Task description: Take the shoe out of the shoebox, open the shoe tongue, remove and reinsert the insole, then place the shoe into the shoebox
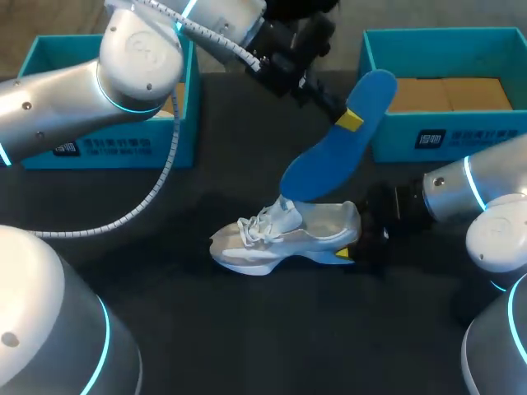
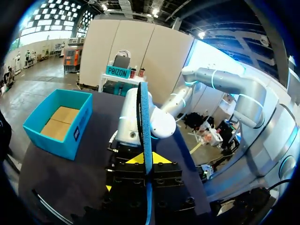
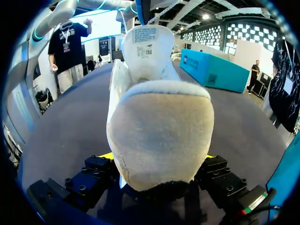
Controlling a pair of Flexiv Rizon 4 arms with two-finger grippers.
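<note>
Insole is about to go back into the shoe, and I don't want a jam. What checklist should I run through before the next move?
1. Left gripper shut on the insole: ok.
2. Right gripper shut on the heel of the shoe: ok.
3. Shoe upright on the table: ok.
4. Tongue lifted clear of the opening: ok.
5. Insole's lower end lined up with the opening: cannot tell; it hangs close above the laces.
</note>
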